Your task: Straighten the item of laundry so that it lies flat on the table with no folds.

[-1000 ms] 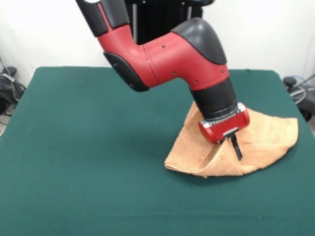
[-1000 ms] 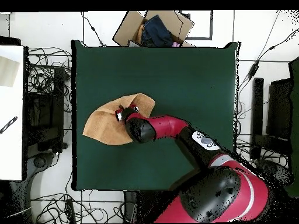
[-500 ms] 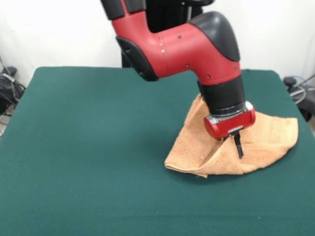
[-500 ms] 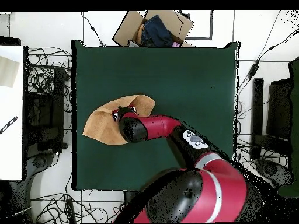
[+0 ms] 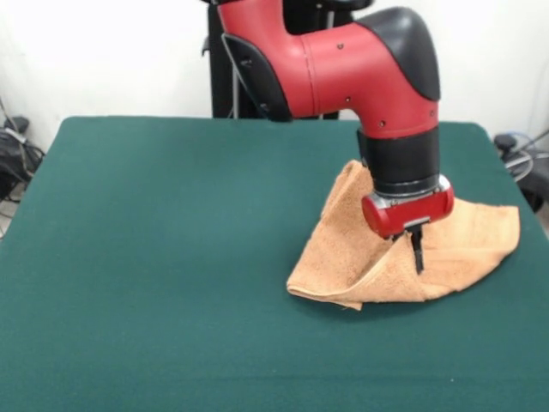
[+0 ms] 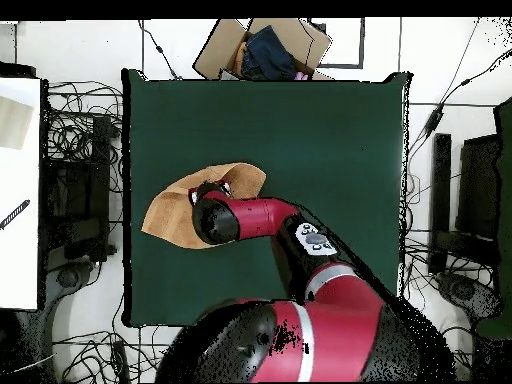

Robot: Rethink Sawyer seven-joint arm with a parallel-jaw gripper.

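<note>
Near the table's (image 5: 154, 257) right edge in the front view, the red and black arm (image 5: 343, 69) bends at a black-capped elbow and points its wrist almost straight down over the peach-orange towel (image 5: 463, 249). The gripper (image 5: 417, 254) hangs below a red wrist block, a dark finger reaching into the cloth where a fold rises; whether it pinches the towel cannot be told. The towel lies crumpled, one flap doubled over, its far corner lifted against the wrist. Overhead, the arm covers the towel's middle (image 6: 165, 215). No label or writing on the arm is legible.
</note>
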